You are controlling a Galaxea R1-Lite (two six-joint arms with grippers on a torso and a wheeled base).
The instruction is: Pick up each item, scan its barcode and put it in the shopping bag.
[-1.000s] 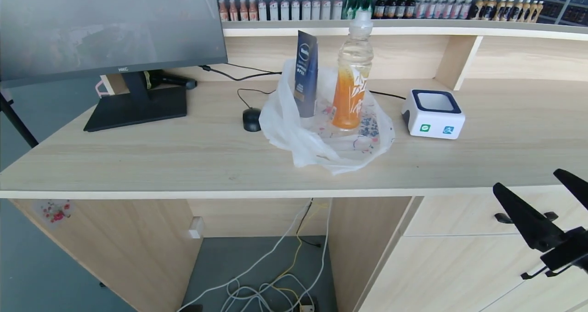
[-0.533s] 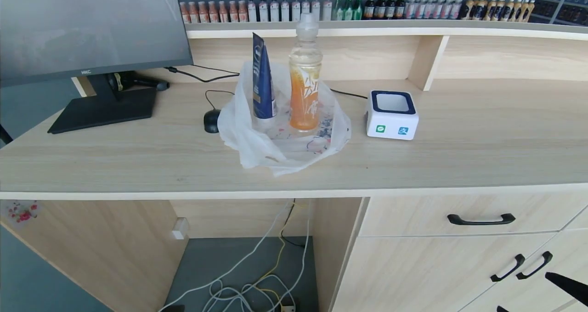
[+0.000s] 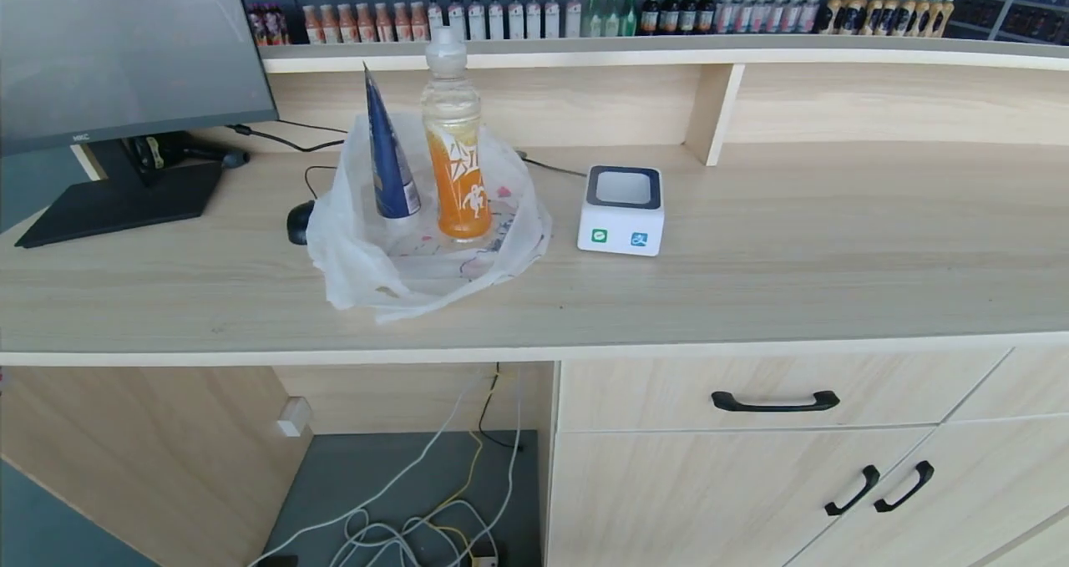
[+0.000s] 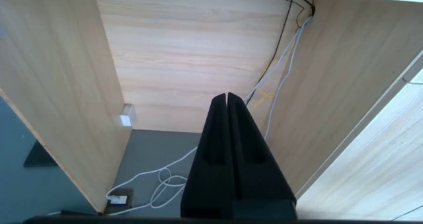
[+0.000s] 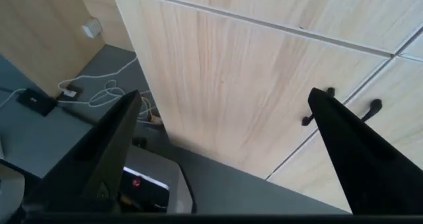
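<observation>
Currently white plastic shopping bag lies open on desk. Orange drink bottle stands upright inside bag, with blue tube on its cap just beside it at 9 o'clock. White scanner box near bag at 3 o'clock, mouse touching bag at 9 o'clock. Left gripper below desk level, fingers pressed together, facing cable nook. Right gripper before cabinet doors, fingers wide apart, empty.
</observation>
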